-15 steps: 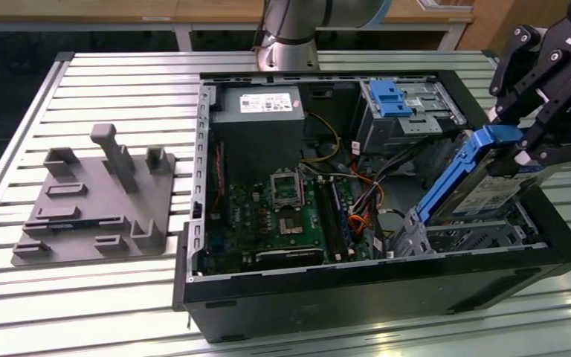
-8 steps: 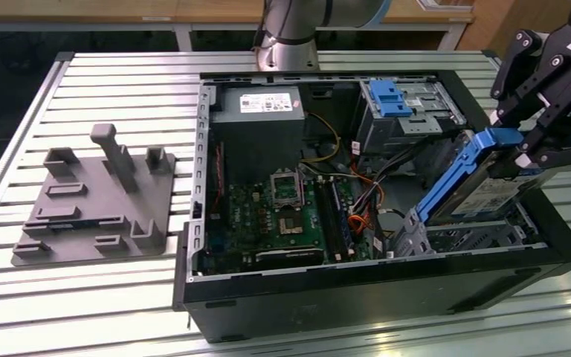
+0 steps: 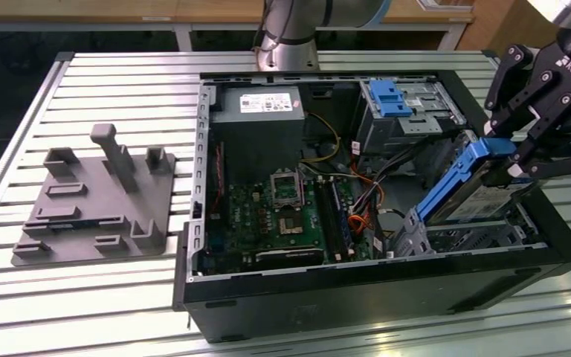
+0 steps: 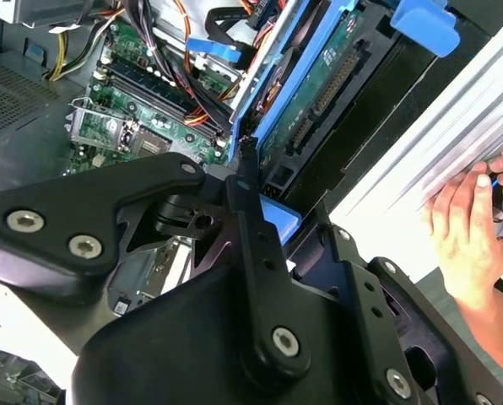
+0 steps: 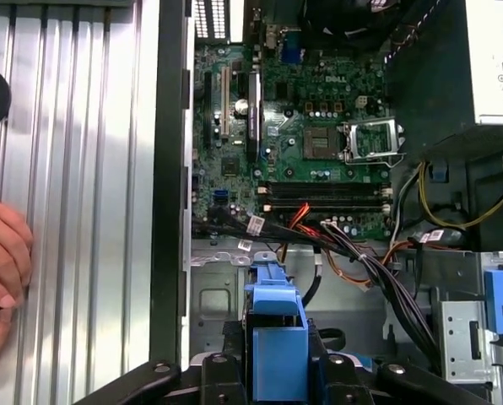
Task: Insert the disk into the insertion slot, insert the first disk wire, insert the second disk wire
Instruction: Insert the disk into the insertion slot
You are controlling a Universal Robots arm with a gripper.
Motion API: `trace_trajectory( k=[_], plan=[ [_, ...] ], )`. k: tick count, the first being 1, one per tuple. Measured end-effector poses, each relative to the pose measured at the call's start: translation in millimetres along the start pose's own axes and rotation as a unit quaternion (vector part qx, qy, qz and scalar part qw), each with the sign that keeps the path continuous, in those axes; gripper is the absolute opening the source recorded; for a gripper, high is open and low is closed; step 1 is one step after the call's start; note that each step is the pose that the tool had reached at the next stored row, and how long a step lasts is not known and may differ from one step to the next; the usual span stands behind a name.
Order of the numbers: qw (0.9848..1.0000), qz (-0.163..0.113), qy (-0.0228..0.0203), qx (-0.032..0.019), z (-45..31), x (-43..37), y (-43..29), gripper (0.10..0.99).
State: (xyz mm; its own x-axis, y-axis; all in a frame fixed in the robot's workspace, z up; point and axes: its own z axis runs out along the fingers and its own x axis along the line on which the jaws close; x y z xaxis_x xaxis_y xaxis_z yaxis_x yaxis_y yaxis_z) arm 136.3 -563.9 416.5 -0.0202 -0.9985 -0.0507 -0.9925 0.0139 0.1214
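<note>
While gripper (image 3: 511,158) pinches blue carrier end of disk (image 3: 464,195), drive hangs tilted, lower end looks right at mouth of insertion slot (image 3: 479,239), in case (image 3: 365,297) corner toward exterior view's right. So step one in hand imo, disk not seated yet. Cable bundle (image 3: 365,212) lies loose by motherboard (image 3: 276,216). Seating calls for carrier square to bay walls, tilt flattened out, no snagging cables. Person's hand (image 5: 2,261) over table (image 3: 117,82), outside case.
</note>
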Motion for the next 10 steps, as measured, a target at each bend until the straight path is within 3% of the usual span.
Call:
trace_trajectory(
  k=[10],
  plan=[
    [1.0000,0.000,0.0000,0.0001,17.4,0.9,-2.2,0.365]
  ],
)
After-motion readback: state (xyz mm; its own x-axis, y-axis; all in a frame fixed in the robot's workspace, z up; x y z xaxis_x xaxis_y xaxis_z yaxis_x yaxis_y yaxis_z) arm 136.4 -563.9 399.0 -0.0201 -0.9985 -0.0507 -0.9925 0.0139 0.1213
